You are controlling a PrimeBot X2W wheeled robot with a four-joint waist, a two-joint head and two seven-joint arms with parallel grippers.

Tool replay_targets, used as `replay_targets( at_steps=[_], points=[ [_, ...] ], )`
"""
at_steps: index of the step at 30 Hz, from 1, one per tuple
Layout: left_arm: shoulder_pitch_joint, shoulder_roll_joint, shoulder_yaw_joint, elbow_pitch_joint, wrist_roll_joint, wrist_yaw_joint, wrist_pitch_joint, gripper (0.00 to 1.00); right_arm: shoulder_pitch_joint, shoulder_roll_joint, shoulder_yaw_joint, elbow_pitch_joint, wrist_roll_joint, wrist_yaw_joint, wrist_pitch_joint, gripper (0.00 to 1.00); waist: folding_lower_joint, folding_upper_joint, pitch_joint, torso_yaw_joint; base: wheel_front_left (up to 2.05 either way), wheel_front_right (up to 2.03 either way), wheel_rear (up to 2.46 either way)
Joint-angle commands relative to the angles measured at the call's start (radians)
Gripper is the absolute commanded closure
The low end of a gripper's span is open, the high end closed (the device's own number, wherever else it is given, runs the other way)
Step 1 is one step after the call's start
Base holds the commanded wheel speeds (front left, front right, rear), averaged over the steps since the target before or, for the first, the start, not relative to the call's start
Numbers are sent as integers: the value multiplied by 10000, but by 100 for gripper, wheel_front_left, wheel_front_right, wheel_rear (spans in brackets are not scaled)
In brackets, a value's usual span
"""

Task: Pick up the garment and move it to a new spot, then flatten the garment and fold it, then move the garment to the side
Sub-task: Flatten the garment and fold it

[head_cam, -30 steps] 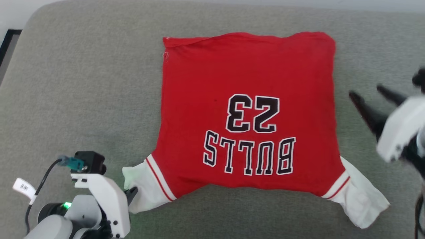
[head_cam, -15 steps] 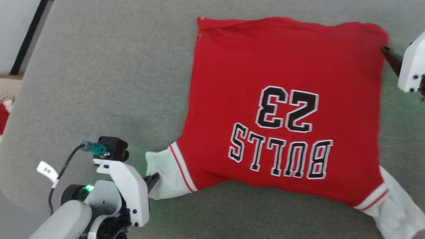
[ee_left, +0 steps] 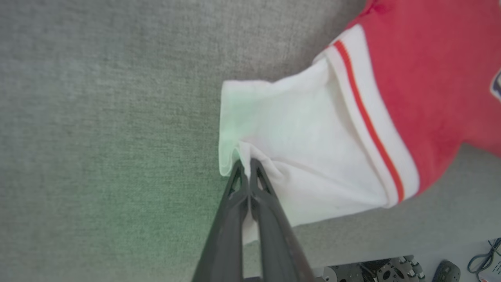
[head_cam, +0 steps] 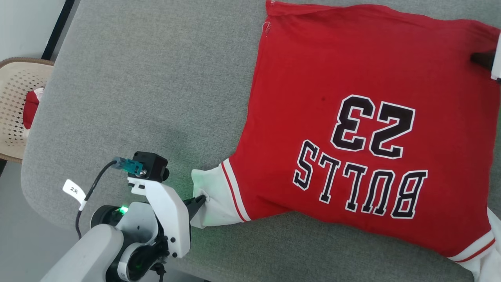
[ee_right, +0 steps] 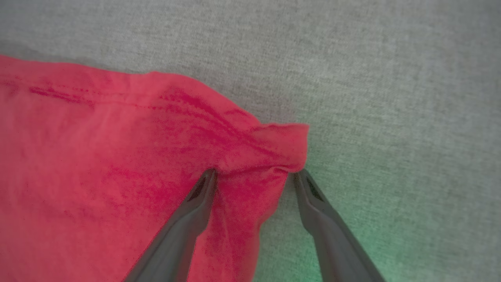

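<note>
While left gripper (ee_left: 245, 164) clamps white sleeve (ee_left: 297, 156) of Bulls jersey (head_cam: 313, 70), right gripper (ee_right: 254, 174) straddles red hem corner (ee_right: 274, 143), jaws apart: best close deep, then lift evenly.

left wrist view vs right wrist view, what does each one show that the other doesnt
Left wrist view: the left end effector is shut on the edge of the white sleeve with a red stripe of the red jersey-style T-shirt. Dark gear and cables lie past the surface's edge.
Right wrist view: the right end effector is open, its jaws straddling a bunched red corner, not yet closed on it.
Both: red cloth lying on the grey woven fabric surface, with a green tint near the fingers.
</note>
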Motion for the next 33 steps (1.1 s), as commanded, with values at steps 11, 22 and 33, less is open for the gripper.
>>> replay_targets(
  at_steps=[11, 22, 33],
  points=[
    [184, 322, 312, 292, -107, 116, -298, 100, 984, -282, 1882, -948, 845, 4, 70, 100, 0, -1, -474, -846, 0, 0, 0],
    [987, 1235, 819, -294, -178, 543, -409, 100, 3610, -1482, 3066, -4996, 3050, 2, 262, 100, 0, -1, -1186, -2326, 0, 0, 0],
    [979, 1542, 835, -547, -63, 772, -145, 100, 7415, -1534, 1830, -8218, 3629, 2, 1164, 100, 0, -1, -1540, -2864, 0, 0, 0]
  ],
)
